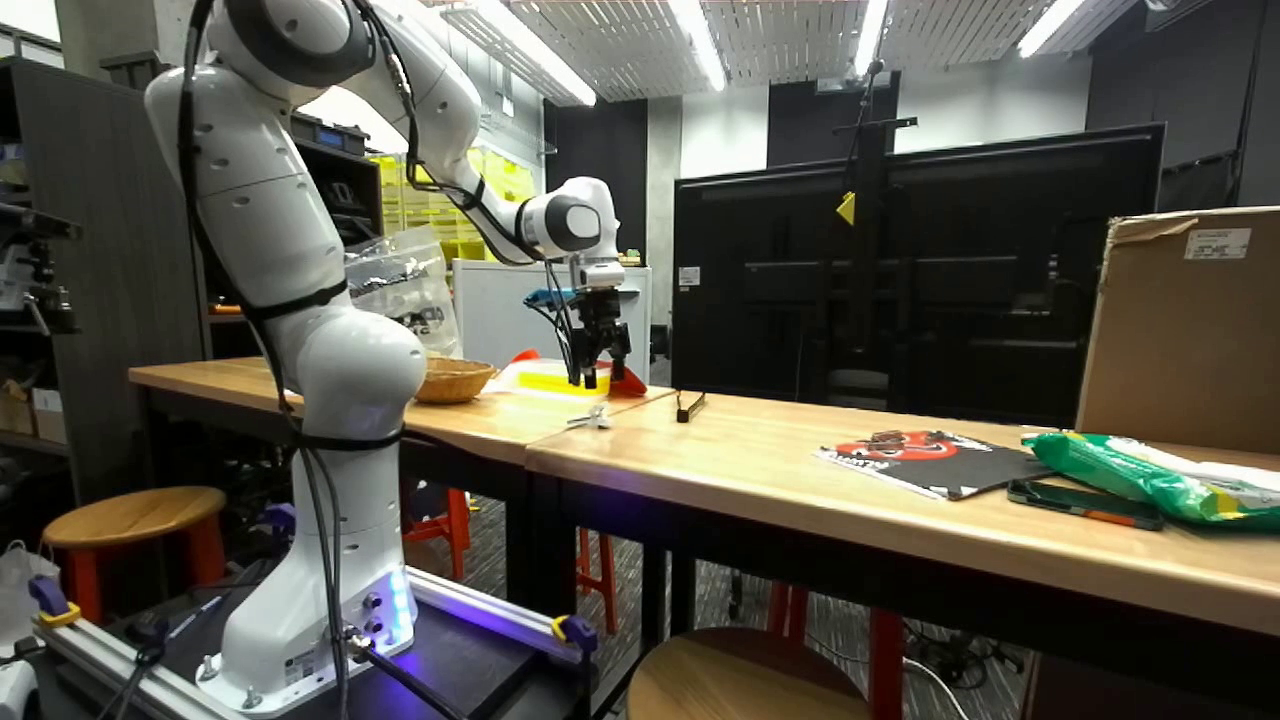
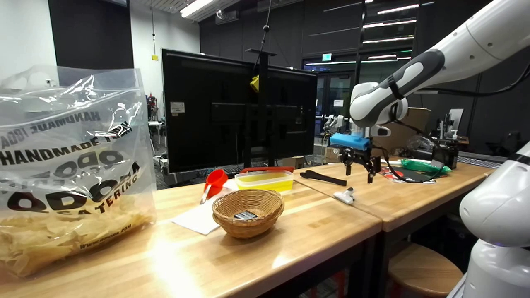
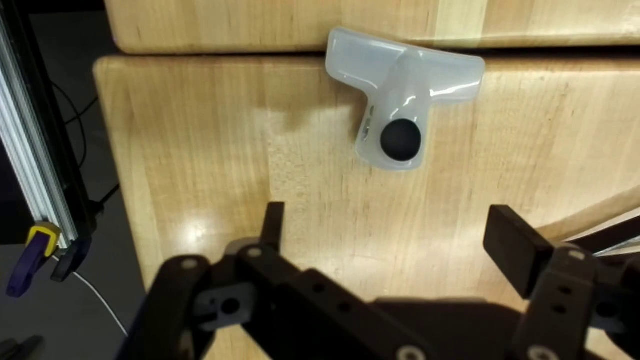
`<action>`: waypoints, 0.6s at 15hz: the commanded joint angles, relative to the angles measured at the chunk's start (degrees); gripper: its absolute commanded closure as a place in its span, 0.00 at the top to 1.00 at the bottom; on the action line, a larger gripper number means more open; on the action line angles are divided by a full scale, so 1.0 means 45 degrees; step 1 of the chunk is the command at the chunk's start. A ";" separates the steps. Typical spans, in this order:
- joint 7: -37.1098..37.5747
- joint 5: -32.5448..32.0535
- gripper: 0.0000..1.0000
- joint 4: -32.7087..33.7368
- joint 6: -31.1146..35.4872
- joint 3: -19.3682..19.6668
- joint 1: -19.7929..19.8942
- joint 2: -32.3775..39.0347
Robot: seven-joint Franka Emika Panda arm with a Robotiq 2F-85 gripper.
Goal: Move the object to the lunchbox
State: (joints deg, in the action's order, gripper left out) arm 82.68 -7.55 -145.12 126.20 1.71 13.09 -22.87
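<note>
My gripper (image 1: 603, 374) is open and empty, pointing down above the table in both exterior views (image 2: 359, 174). In the wrist view its two fingers stand wide apart (image 3: 390, 230) over bare wood. A whitish clip (image 3: 395, 90) with a black round spot lies at the seam between two table tops, ahead of the fingers and apart from them. The clip also shows in both exterior views (image 1: 592, 417) (image 2: 346, 196), lower than the gripper. The lunchbox (image 2: 265, 182), a low yellow container with a clear rim, stands farther along the table; it is partly behind the gripper in an exterior view (image 1: 550, 383).
Black tongs (image 2: 323, 178) lie near the clip. A wicker basket (image 2: 248, 227) with a small dark packet stands before the lunchbox. A red scoop (image 2: 216, 179) and chip bag (image 2: 74, 182) are beyond. A leaflet (image 1: 950, 470), phone (image 1: 1085, 503) and green packet (image 1: 1130, 470) lie by a cardboard box (image 1: 1190, 340).
</note>
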 commanded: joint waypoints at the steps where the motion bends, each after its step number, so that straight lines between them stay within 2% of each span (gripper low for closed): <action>1: -0.0299 0.0101 1.00 0.0130 0.0551 -0.0034 -0.0071 0.0419; 9: -0.0545 0.0546 1.00 0.0380 0.1338 -0.0105 -0.0568 0.1519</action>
State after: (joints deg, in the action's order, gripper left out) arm 81.31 -6.53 -144.61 131.34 1.35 11.23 -17.87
